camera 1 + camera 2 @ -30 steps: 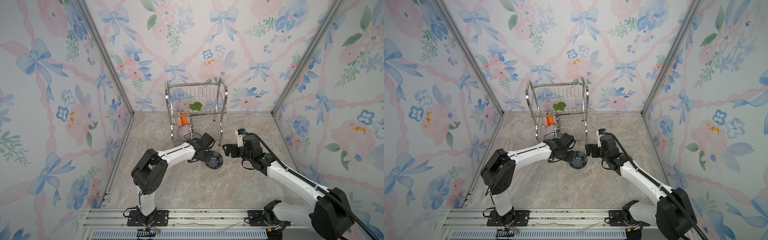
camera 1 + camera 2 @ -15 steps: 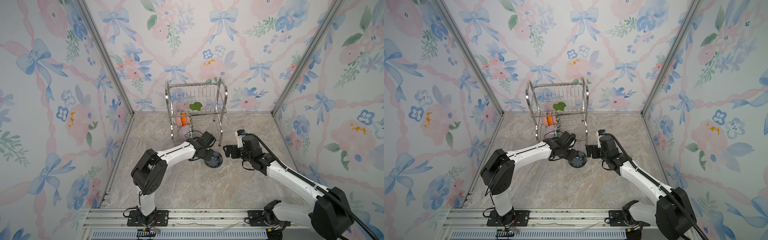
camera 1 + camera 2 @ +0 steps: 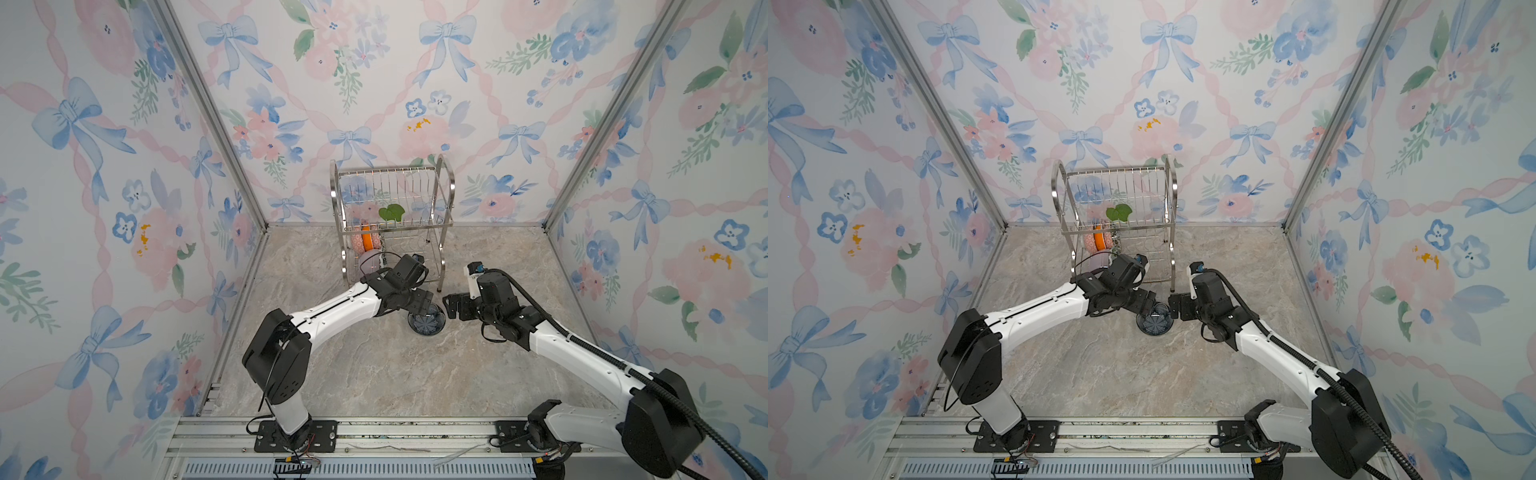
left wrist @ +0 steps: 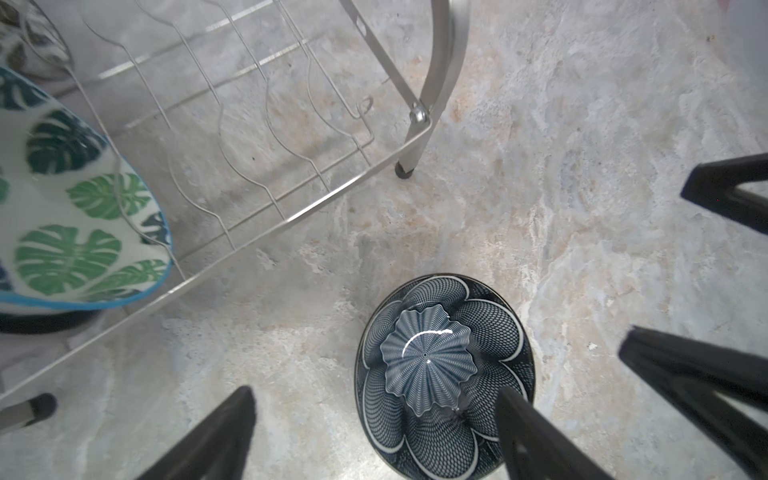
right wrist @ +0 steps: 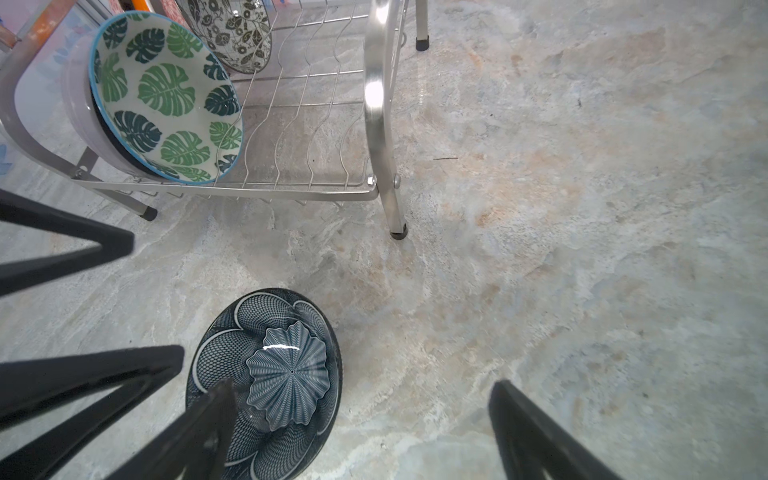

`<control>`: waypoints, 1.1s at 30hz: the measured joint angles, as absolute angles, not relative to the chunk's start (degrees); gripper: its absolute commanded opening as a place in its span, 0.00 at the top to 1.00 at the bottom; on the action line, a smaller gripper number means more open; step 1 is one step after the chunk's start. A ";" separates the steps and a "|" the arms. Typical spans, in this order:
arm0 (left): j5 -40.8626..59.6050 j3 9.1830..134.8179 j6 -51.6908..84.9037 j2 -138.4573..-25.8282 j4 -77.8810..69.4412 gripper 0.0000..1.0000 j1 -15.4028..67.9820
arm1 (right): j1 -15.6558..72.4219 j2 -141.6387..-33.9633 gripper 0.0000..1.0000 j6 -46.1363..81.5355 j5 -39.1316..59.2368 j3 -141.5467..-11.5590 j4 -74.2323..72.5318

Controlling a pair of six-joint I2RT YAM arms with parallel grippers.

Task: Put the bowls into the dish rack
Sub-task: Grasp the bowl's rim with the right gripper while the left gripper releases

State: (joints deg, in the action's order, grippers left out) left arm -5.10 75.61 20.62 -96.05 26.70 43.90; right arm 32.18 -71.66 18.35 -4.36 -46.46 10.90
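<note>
- Left fingers (image 4: 224, 432) were spread wide with nothing pinched. The left gripper (image 4: 374, 392) hung low over the marble tabletop (image 4: 582, 124), and one finger crossed the rim of the dark blue bowl (image 4: 444, 374) in the left wrist view.
- Right fingers (image 5: 528, 428) were spread wide too and held nothing. The right gripper (image 5: 362, 384) came in from the right, with one finger over that same bowl's edge in its own wrist view.
- In both top views the two grippers faced each other just above the bowl, left one (image 3: 424, 305) and right one (image 3: 451, 305).
- The dark blue bowl sat upright on the table between them, just near of the dish rack's (image 5: 374, 124) right front leg and outside the rack.
- On the lower shelf, left side, the green-leaf bowl (image 5: 166, 95) stood on edge against the lavender bowl (image 5: 75, 104).
- Farther back were a black-and-white floral bowl (image 5: 237, 33) and the orange-sided bowl (image 3: 366, 241).
- A green leaf piece (image 3: 392, 213) was on the upper tier.
</note>
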 measured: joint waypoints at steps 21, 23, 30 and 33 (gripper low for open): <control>5.50 39.46 35.18 -61.39 9.37 0.02 17.08 | 52.53 -91.02 0.17 13.26 -12.53 -59.75 19.62; 7.73 37.47 36.47 -61.39 7.60 0.02 16.78 | 53.04 -92.75 0.22 13.26 -12.82 -60.27 20.40; 14.79 29.98 41.39 -61.34 0.86 0.02 16.73 | 54.13 -98.76 0.45 13.32 -13.85 -64.40 22.61; 16.27 27.90 42.76 -60.99 -0.67 0.02 16.73 | 54.28 -100.20 0.54 13.26 -14.02 -65.30 23.38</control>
State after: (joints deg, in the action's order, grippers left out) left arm 16.27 27.90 42.76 -60.99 -0.67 16.73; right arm 54.28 -100.20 13.26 -14.02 -65.30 23.38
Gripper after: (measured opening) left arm 0.980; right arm 0.506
